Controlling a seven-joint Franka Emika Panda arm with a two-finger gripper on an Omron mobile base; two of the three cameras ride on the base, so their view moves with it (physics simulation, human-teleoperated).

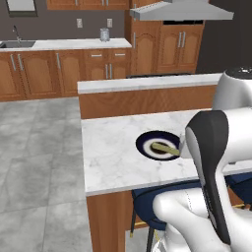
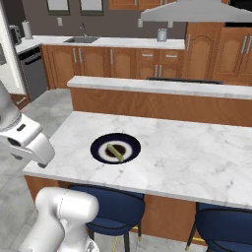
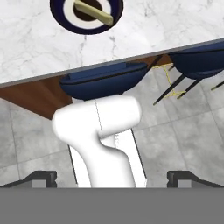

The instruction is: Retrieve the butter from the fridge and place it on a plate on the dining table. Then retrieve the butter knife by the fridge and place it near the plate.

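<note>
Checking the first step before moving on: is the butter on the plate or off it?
On it. The butter lies flat across the dark centre of the plate, which sits on the dining table.

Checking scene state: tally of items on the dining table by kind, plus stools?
Plate: 1
Butter: 1, lying on the plate
Blue stools: 2, tucked under the dining table
Total: 4
</note>
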